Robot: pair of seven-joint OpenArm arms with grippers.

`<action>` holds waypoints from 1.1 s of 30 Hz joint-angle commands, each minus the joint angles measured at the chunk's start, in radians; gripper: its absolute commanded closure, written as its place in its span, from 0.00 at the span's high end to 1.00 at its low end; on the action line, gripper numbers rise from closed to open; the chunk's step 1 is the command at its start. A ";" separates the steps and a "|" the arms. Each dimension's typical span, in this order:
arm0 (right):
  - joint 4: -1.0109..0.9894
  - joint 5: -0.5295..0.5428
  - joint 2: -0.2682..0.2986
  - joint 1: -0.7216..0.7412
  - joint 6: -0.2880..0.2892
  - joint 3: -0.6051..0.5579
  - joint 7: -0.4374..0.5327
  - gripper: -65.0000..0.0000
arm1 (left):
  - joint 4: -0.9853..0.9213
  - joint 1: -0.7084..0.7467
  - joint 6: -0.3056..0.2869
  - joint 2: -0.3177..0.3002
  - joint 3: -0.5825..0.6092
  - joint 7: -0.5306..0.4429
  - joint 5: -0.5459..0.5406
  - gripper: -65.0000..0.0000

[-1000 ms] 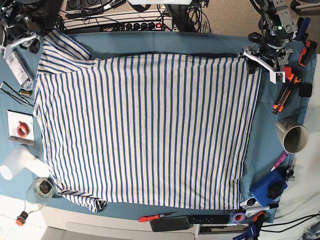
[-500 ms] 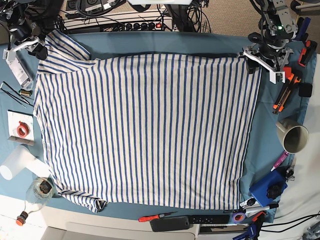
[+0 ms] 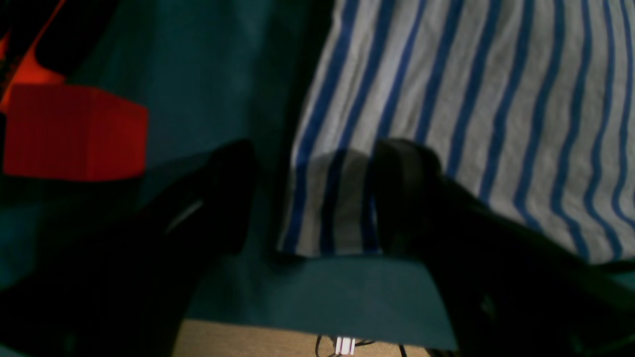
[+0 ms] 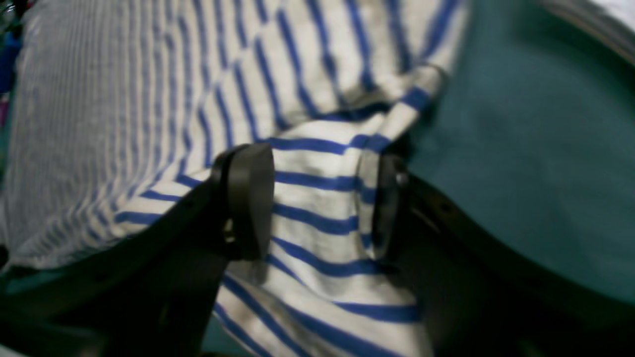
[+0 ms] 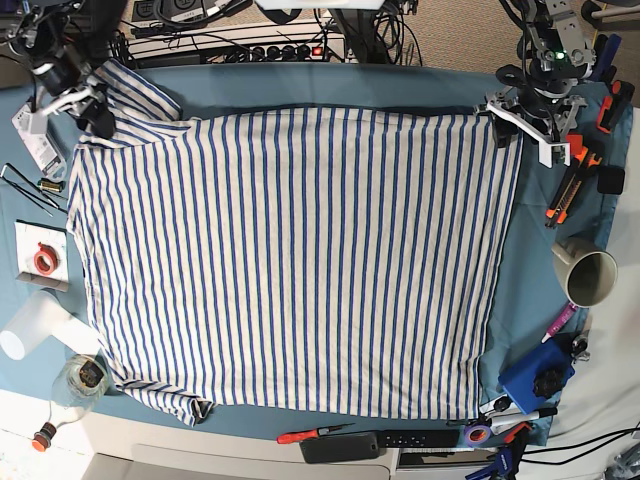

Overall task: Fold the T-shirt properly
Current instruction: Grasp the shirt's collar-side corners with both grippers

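Along the near edge of the table: a red-handled screwdriver (image 5: 312, 434), a black remote (image 5: 385, 442), a roll of purple tape (image 5: 477, 435), a blue box (image 5: 535, 373), and at the near left corner a glass bottle (image 5: 78, 382) lying on its side.

Farther in, spread flat over the teal tablecloth (image 5: 530, 290) and filling most of it: the T-shirt (image 5: 290, 260), white with thin blue stripes running front to back, one sleeve bunched at the near left corner, the other pointing out at the far left. Beside its right edge, on the cloth: a grey mug (image 5: 587, 272) and an orange-and-black utility knife (image 5: 566, 190).

At the far right corner of the shirt: the left gripper (image 3: 312, 198), jaws spread wide, straddling the cloth's corner, one finger over the stripes, the other over bare tablecloth; nothing pinched. An orange block (image 3: 74, 131) off to one side in the wrist view.

At the far left: the right gripper (image 4: 317, 203), jaws apart, poised on either side of a rumpled fold of the sleeve, not clamped. Beyond both, power strips and cables (image 5: 250, 35).
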 commanded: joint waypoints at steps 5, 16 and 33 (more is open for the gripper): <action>-0.011 -0.094 -0.005 -0.015 -0.021 -0.017 -0.097 0.44 | 0.008 0.006 -0.002 -0.005 -0.001 0.019 -0.010 0.48; -0.011 -0.093 -0.002 0.000 -0.019 0.006 -0.097 0.00 | 0.009 0.006 -0.002 0.001 -0.001 0.039 -0.075 0.00; 0.223 -0.089 0.034 0.079 0.017 0.122 -0.152 0.00 | 0.137 0.030 0.000 0.000 -0.081 0.083 -0.118 0.00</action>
